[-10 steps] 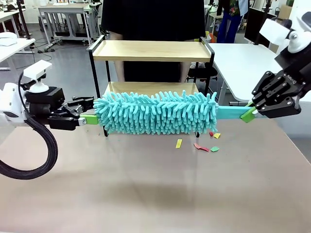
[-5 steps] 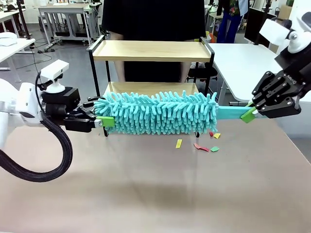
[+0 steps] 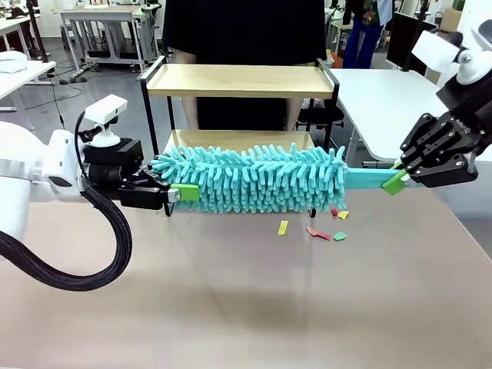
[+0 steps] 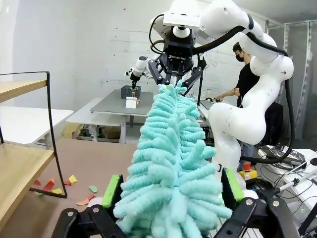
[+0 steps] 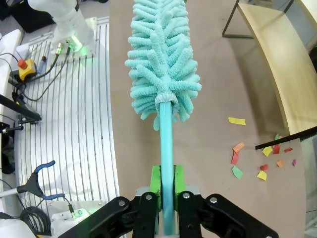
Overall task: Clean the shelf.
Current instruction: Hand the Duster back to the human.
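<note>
The duster (image 3: pixel 254 178) is stretched crosswise before the shelf (image 3: pixel 240 80), handle pinched by the right gripper (image 3: pixel 397 178), fluffy tip clasped by the left gripper (image 3: pixel 181 192)

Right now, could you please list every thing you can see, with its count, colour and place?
duster: 1, turquoise microfibre with turquoise handle, held level in front of the shelf's lower board
shelf: 1, light wood boards in black frame, far side of the table
paper scraps: several, red, yellow, green, on the table by the shelf's leg
table: 1, grey-brown, foreground
person: 1, dark clothing, behind the shelf
left gripper: closing around the duster's fluffy tip
right gripper: shut on the duster's handle
</note>
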